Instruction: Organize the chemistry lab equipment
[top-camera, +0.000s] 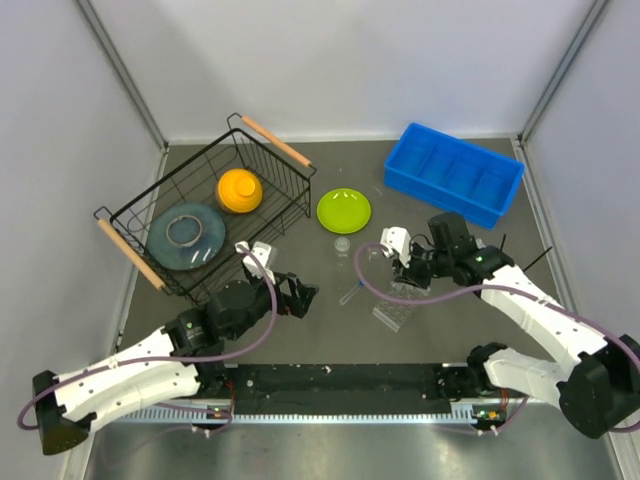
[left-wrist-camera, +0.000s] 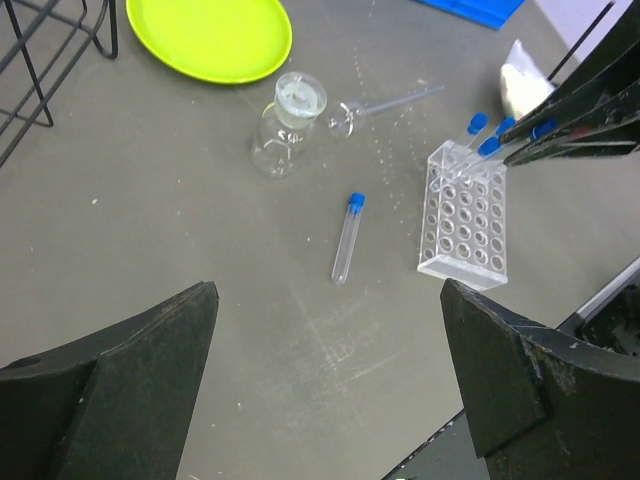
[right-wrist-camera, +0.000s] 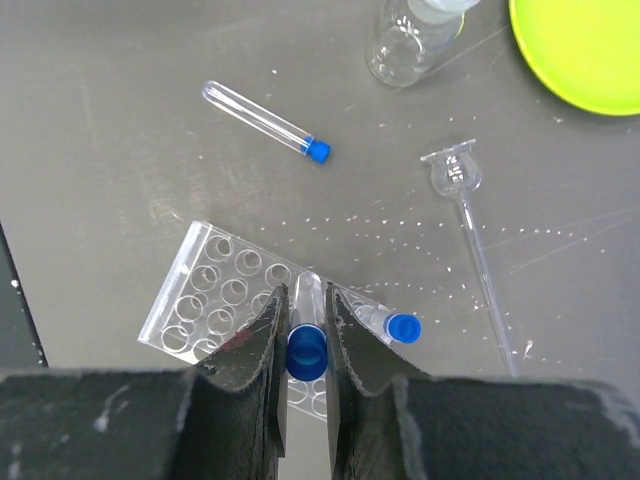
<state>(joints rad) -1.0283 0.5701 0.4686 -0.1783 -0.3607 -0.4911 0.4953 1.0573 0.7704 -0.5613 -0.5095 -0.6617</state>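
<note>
Over the far edge of the clear grid rack, the right tool is clamped on a blue-capped tube, cap toward the wrist and clear end pointing down at the wells. Whether the tip has entered a well cannot be told.

Recommended handling: line the tube up with one well, lower it straight, and part the fingers only once it has bottomed. The rack looks light and unsecured on the surface, so side pressure could slide or tip it. A neighbouring tube leans in the rack just beside the held one; it should not be knocked.

Pose: the right arm reaches forward and inward from its base, wrist pitched steeply down over the rack. The left tool hangs well above the table with fingers wide apart and empty, aimed at a loose tube that lies flat on the surface beside the rack, not touching it.
</note>
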